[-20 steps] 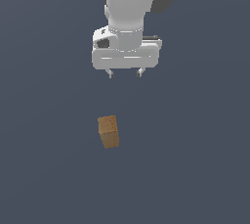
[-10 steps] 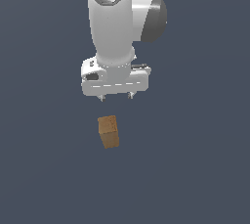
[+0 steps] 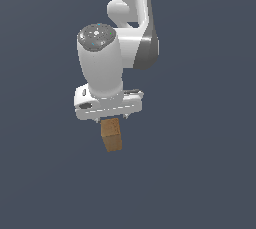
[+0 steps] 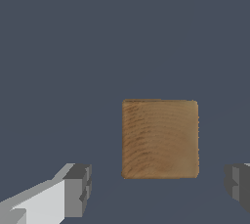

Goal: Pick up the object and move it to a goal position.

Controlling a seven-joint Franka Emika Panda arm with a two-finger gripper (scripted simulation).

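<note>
The object (image 3: 111, 134) is a brown wood-grain block standing on the dark floor. In the exterior view its upper end sits right below the white gripper body, whose short fingertips (image 3: 126, 117) barely show. The gripper (image 3: 110, 118) hangs above the block and is open. The wrist view shows the block's square top face (image 4: 160, 138) lying between the two grey finger pads (image 4: 78, 190), closer to the other pad (image 4: 238, 184), with gaps on both sides. Nothing is held.
The white arm (image 3: 130, 18) rises behind the gripper toward the top of the exterior view. All around the block lies plain dark grey floor (image 3: 200, 173).
The gripper has come down and shifted toward the exterior view's left, from well above the block to just over its top. The block has not moved.
</note>
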